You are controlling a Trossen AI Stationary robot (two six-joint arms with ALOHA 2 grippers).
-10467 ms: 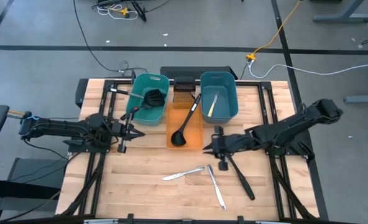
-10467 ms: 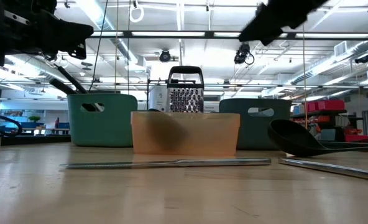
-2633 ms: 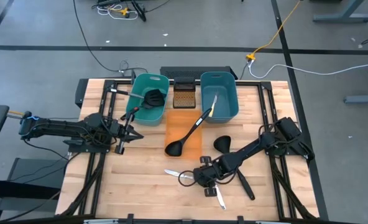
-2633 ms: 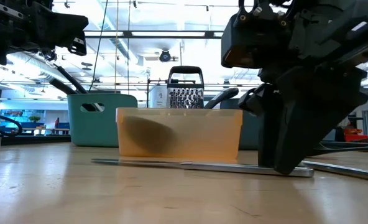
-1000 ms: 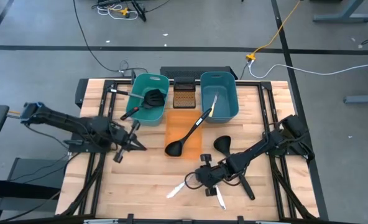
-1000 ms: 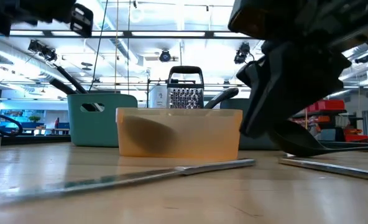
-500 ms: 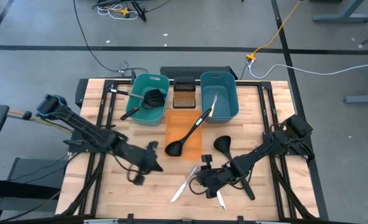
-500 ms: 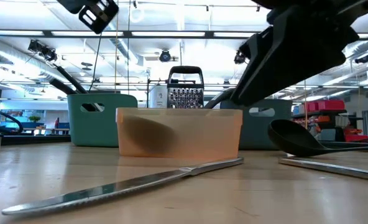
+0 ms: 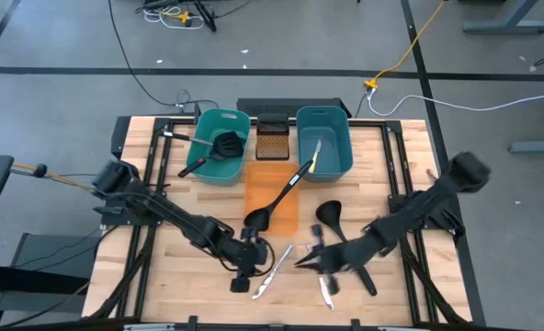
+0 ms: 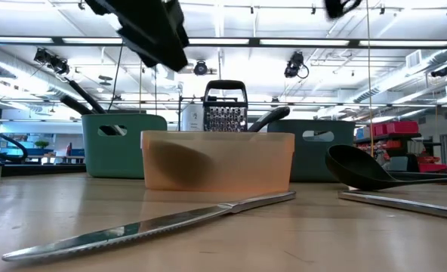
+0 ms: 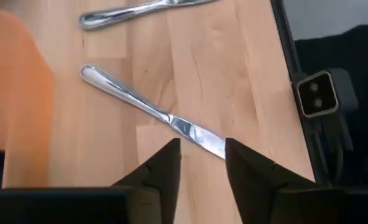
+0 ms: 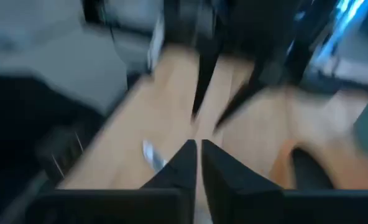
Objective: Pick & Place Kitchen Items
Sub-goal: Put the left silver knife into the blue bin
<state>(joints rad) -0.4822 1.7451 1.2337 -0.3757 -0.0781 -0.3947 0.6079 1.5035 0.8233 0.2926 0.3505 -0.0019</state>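
left gripper (image 9: pixel 242 273) swung in from table's left edge, now over silver knife (image 9: pixel 272 271) near front, fingers apart w/ blade tip between them, not yet gripped. right gripper (image 9: pixel 311 258) released that knife, backing off right; fingers look nearly together, prob empty. knife turned diagonal, lying flat. hand-over of job to left arm, likely.

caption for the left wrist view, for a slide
Left gripper, fingers open, poised above a silver table knife on the wooden table, a second knife beyond.
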